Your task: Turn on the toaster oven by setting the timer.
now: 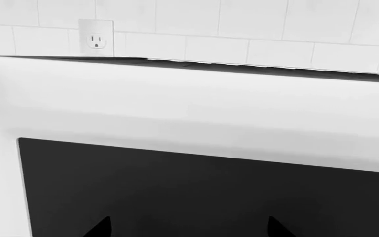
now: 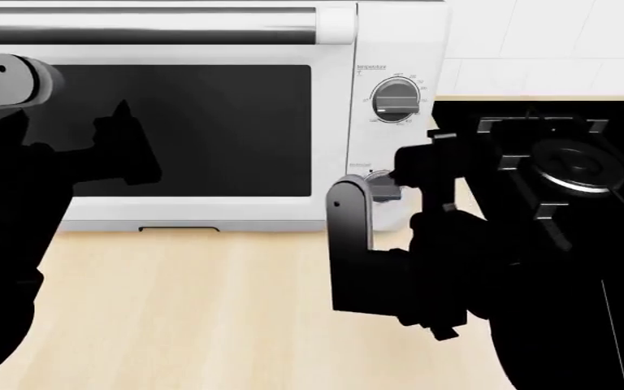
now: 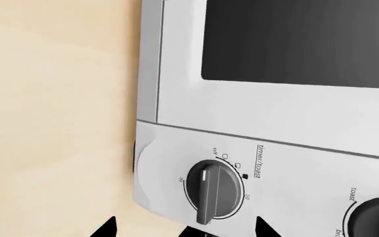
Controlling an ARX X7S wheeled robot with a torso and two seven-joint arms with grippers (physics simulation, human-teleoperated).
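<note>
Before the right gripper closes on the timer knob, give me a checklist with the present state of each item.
1. Right knob chosen: ok. The right wrist view shows the timer knob, labelled timer/toast, dead ahead.
2. Right gripper astride the knob: ok. Its two fingertips show either side of the knob's lower edge.
3. Gripper open: ok. The fingertips stand wide apart.
4. Contact with the knob: cannot tell. The tips only just enter the picture.
5. Upper knob left alone: ok. It sits above the right arm, untouched.
6. Left gripper out of the way: ok. It faces the toaster oven and its dark glass door, away from the knobs.
</note>
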